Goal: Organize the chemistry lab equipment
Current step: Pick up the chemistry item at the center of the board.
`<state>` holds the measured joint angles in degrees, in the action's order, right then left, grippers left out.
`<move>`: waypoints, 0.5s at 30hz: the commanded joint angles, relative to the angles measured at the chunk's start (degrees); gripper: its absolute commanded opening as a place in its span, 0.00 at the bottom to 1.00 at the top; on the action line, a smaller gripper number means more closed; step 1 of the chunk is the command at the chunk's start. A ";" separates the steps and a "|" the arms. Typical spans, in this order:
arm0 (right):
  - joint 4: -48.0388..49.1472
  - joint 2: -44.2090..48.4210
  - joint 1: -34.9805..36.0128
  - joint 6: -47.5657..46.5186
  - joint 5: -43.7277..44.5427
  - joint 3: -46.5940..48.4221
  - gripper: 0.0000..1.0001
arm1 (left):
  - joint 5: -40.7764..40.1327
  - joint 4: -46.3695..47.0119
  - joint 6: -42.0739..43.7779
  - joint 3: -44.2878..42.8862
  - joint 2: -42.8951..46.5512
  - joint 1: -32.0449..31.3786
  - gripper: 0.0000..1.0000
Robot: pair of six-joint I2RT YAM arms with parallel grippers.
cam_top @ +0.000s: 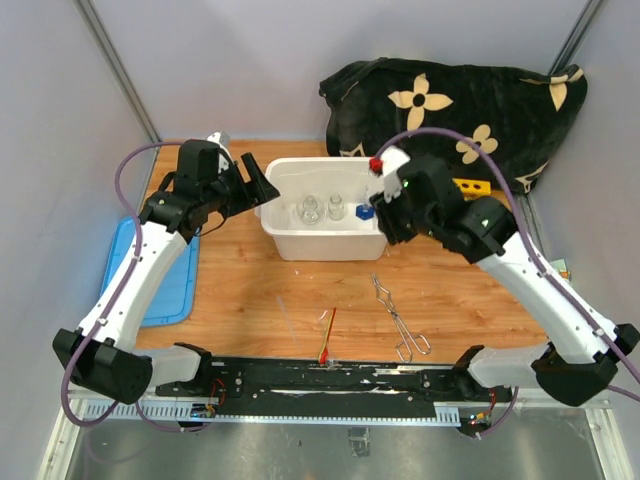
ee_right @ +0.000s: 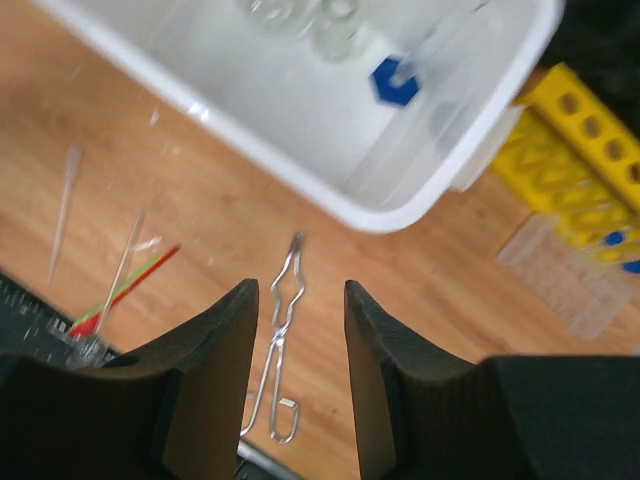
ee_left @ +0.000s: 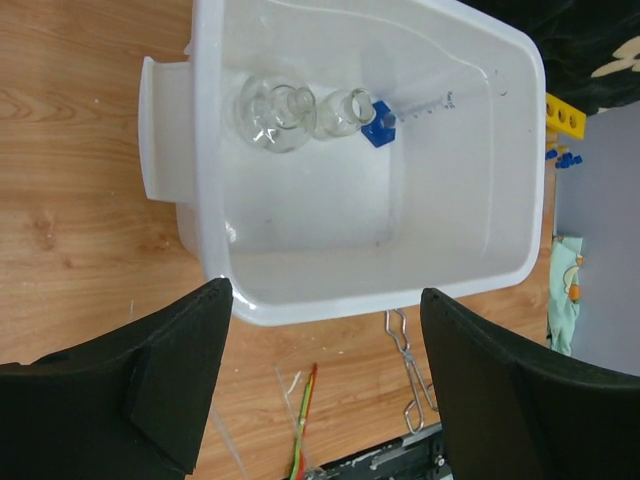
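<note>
Well, on the left, the left gripper hung over the left end of the white tub. Its jaws were wide apart and held nothing. Inside the tub stood two small glass beakers, and a blue-based clear tube stood just beside them.

In front of the tub, the thin rods and the red-tipped stick lay flat on the wood. A bit more to the right lay the metal tongs.

The right gripper looked like it was going for the tongs. To do that well, it should go straight down and keep the tongs in the gap. The tongs are thin and flat, so the fingertips should almost reach the wood before they squeeze.

The right jaws were partly apart and empty. They hung above the tongs and did not touch them. In the right wrist view, the tongs ran right between the two fingers.

Far right, the yellow holed tube rack and the clear plastic rack sat beside the tub.
</note>
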<state>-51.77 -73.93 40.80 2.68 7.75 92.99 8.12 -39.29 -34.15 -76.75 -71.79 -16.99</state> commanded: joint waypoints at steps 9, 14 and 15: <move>0.38 6.28 24.30 20.38 4.91 -23.41 0.41 | -1.54 1.14 -1.62 -0.15 1.85 0.30 0.80; 8.95 2.95 24.99 22.91 1.76 -29.50 0.41 | -1.30 1.09 -1.44 0.36 2.97 0.29 0.80; 10.55 1.92 25.09 23.23 1.41 -30.46 0.41 | -1.29 1.12 -1.71 0.34 3.17 0.29 0.80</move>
<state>-49.10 -69.43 64.84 21.47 9.89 65.73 6.33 -39.18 -35.22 -76.73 -70.74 -16.99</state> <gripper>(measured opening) 0.410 0.801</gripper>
